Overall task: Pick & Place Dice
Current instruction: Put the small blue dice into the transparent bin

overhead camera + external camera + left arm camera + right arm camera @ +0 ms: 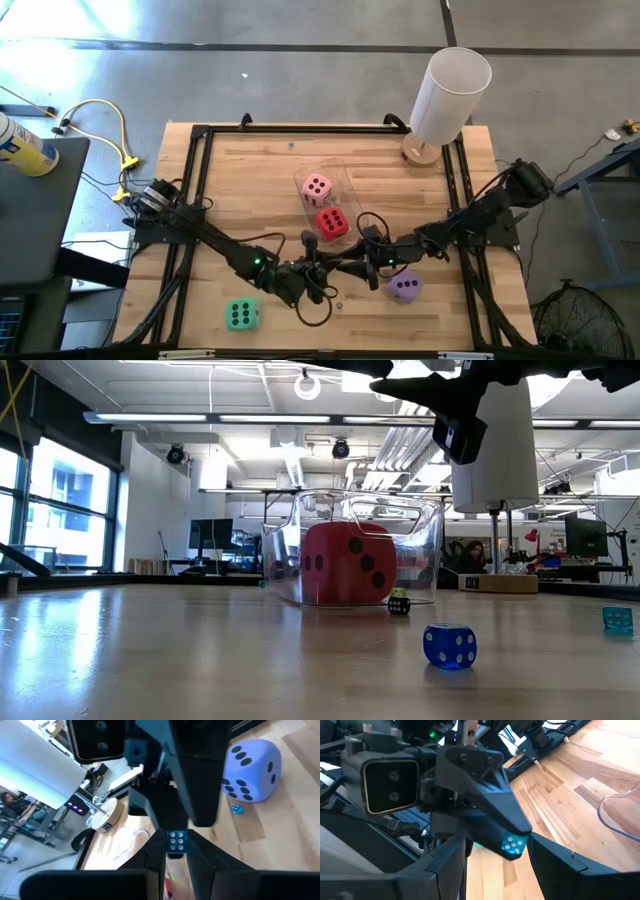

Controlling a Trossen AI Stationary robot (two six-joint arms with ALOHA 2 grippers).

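The left end effector (176, 851) was pinched on a small blue die (176, 841), held above the surface (260, 175) near its middle. The right end effector (492, 852) stood half open around the left one's fingertips, gripping nothing itself. The pink die (317, 187) and red die (332, 223) lay in the clear bin (340, 172); the purple die (405, 286) sat just beside the right end effector, the green die (241, 315) front-left.
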